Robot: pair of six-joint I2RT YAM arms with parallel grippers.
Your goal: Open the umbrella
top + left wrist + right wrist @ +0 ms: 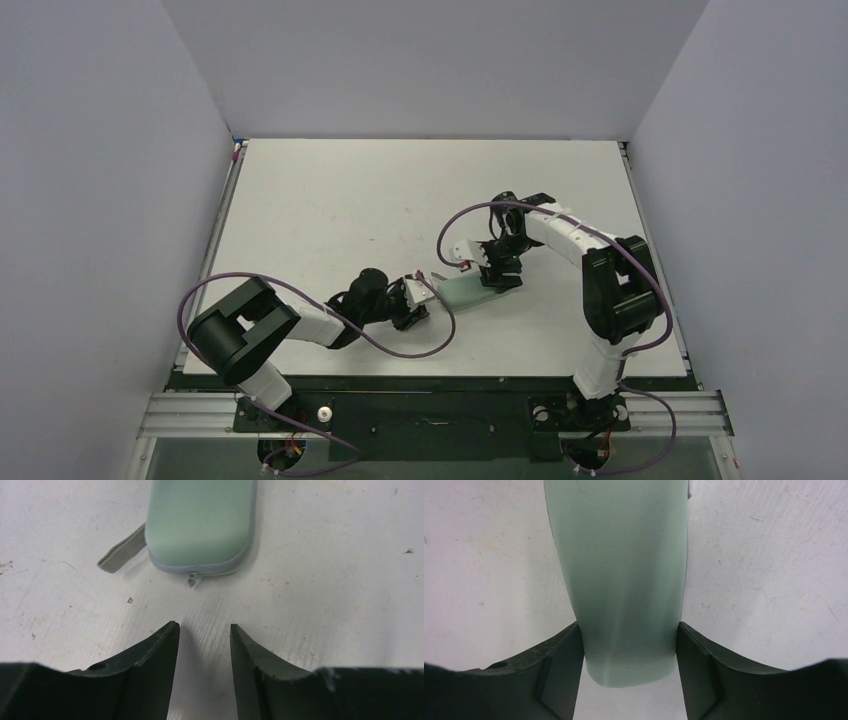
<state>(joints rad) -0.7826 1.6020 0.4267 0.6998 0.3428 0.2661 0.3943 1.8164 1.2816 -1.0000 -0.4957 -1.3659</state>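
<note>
My right hand clamps the green case; my open, empty left hand may miss the tiny zip pull and shove the case sideways.

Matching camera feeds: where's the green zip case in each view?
Top external: green zip case right of centre, between left gripper and right gripper.
Left wrist: top centre, zip end facing the open jaws, apart from them.
Right wrist: centre, jaws against both sides.
Shared landmark: scuffed white table.
</note>
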